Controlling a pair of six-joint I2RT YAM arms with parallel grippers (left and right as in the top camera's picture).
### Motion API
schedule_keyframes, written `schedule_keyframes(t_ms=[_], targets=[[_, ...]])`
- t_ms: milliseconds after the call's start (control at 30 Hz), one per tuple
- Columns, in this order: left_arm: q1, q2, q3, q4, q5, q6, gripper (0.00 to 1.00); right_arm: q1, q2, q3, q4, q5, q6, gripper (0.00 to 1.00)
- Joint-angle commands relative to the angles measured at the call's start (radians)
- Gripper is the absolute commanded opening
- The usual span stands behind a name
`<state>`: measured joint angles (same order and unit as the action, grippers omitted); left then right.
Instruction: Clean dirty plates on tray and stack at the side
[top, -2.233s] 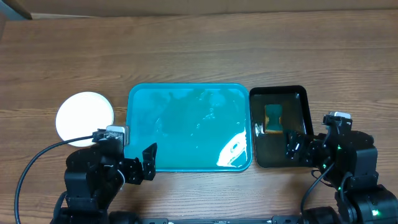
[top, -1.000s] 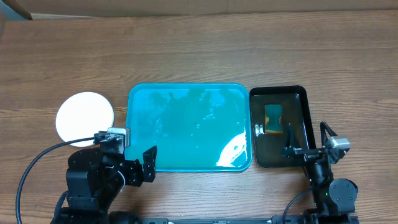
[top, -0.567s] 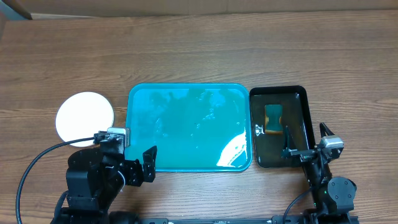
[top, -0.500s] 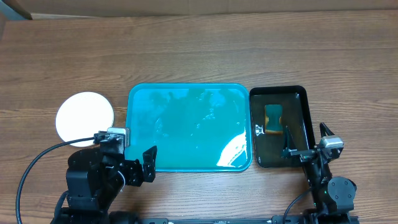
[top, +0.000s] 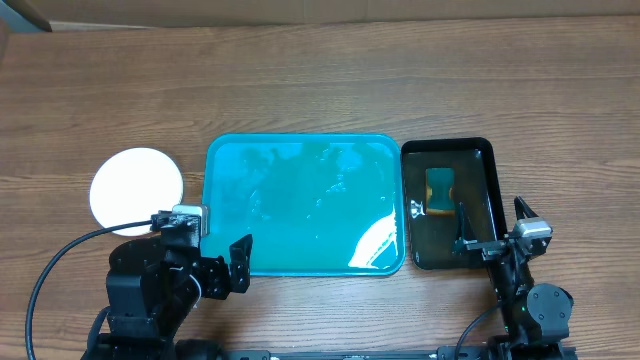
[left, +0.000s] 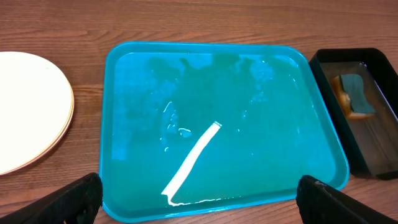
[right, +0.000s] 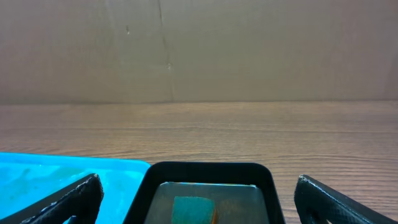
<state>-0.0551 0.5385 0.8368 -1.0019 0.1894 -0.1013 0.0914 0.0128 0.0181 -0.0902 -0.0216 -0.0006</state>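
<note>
Right pincer (right: 198, 180) withdrawn; sponge (top: 439, 189) in black tray (top: 481, 205).

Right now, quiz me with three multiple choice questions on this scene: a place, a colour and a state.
1. Where are the plates relative to the teal tray?
A. On it.
B. On the table beside it, at the left arm's side.
C. Under it.
2. What colour is the smaller tray that holds the sponge?
A. Red.
B. Black.
C. White.
3. How do the left gripper and right gripper stand?
A. Both shut.
B. Left shut on a plate.
C. Both open, holding nothing.

1 B: the stack lies on the wood beside the tray.
2 B: its walls are black.
3 C: both wrist views show fingers spread wide, gripping nothing.
</note>
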Motion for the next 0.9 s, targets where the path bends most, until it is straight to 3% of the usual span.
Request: schedule_keyframes(t_ms=[0,267,400,567,867], targets=[[-0.004,-0.008,-0.005,0.004,-0.006,-0.010,1.00,-0.008,-0.010,-0.010,0.006,0.002,-0.004,1.00],[-0.004,-0.044,-0.024,0.032,-0.097,0.001,1.00,-0.008,-0.010,-0.010,0.006,0.002,-0.004,1.00],[0.012,-0.184,-0.199,0.226,-0.109,-0.011,1.00,-0.008,-0.010,-0.010,0.006,0.002,-0.004,1.00],[0.066,-0.452,-0.570,0.605,-0.003,-0.038,1.00,-0.008,-0.010,-0.010,0.006,0.002,-0.004,1.00],[0.072,-0.535,-0.791,0.933,-0.013,-0.037,1.00,-0.008,-0.010,-0.010,0.006,0.002,-0.004,1.00]])
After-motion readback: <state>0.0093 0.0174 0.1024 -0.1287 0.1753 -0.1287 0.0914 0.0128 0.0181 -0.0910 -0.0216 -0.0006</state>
